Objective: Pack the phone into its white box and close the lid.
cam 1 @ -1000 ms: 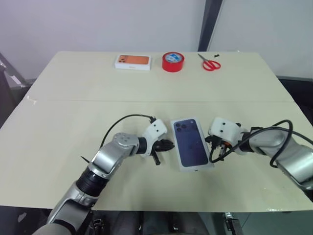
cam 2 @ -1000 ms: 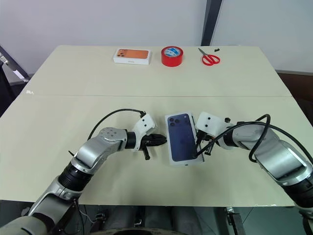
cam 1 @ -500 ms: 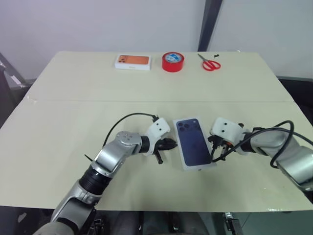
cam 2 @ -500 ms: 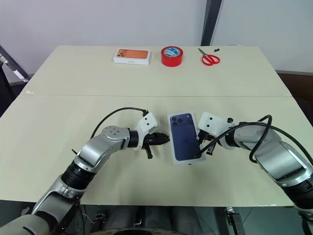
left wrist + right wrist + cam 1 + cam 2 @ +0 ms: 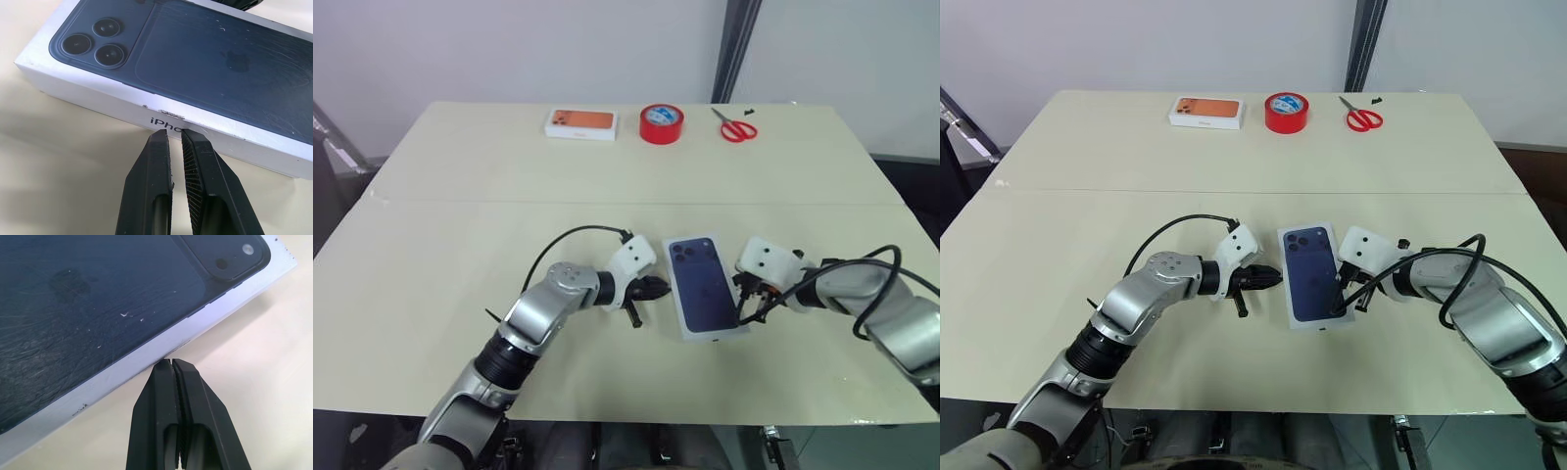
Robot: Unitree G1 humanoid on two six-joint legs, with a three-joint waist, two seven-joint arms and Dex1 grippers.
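Observation:
The lid [image 5: 705, 297], white with a dark blue phone picture on top, lies flat on the table [image 5: 460, 225] between my two grippers. The phone and the white box are hidden. My left gripper [image 5: 656, 289] is shut with nothing in it. Its fingertips [image 5: 166, 134] touch the lid's left side wall by the printed lettering. My right gripper [image 5: 742, 309] is shut and empty too, its tips [image 5: 171, 363] against the lid's right side wall [image 5: 146, 357].
At the far edge of the table stand an orange-topped white box [image 5: 580, 122], a red tape roll [image 5: 662, 124] and red scissors [image 5: 735, 125]. A seam [image 5: 509, 203] crosses the tabletop. Black cables loop off both wrists.
The lid has shifted slightly to the right, and the left arm has followed it. Both grippers stay shut at its sides.

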